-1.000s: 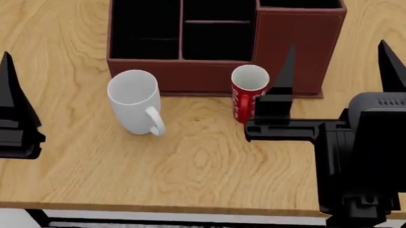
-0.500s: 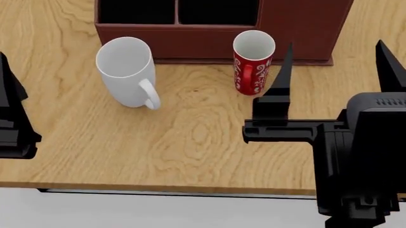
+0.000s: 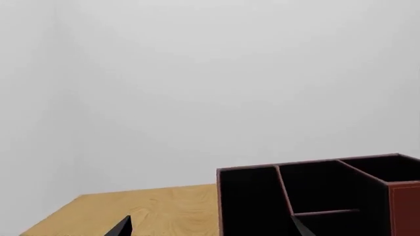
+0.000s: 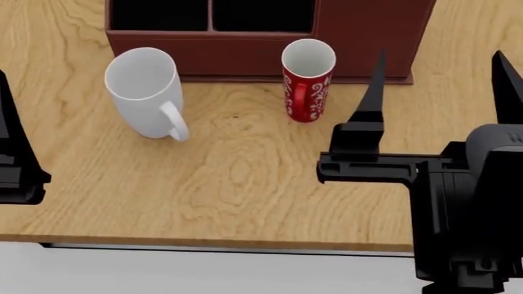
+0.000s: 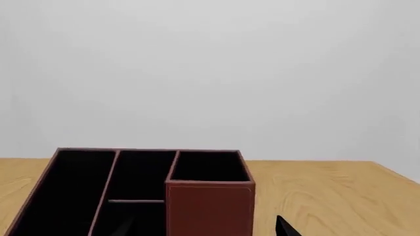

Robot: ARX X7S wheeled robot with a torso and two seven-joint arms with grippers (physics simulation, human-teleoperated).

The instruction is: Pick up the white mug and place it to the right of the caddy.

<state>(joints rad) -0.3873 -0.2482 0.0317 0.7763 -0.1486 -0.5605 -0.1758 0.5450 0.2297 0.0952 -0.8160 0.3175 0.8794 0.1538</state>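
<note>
From the left wrist view, only the dark red-brown leather-look caddy [image 3: 315, 196] with its black-lined compartments shows, standing on the light wooden tabletop [image 3: 144, 211] before a blank pale wall. Of the left tool only dark tips peek in at the edge, so this view alone does not tell how they stand; no mug appears here.

In the head view, the plain glossy white ceramic mug [image 4: 147, 101] stands upright on the tabletop just in front of the caddy's [image 4: 372, 30] left part, its loop handle turned toward the robot. The slim red mug with white swirls [image 4: 307, 79] stands in front of the caddy's middle, well apart from the white one. The right tool [image 4: 441, 92] hovers with its prongs spread wide and empty, nearer the red mug than the white one. The left tool [image 4: 12, 153] sits at the frame's edge, and I cannot tell its state.

The right wrist view shows the caddy [image 5: 210, 206] and bare tabletop to its right, the likely target spot.

Judging by this, nothing is grasped: reaching, lifting and placing all remain.
</note>
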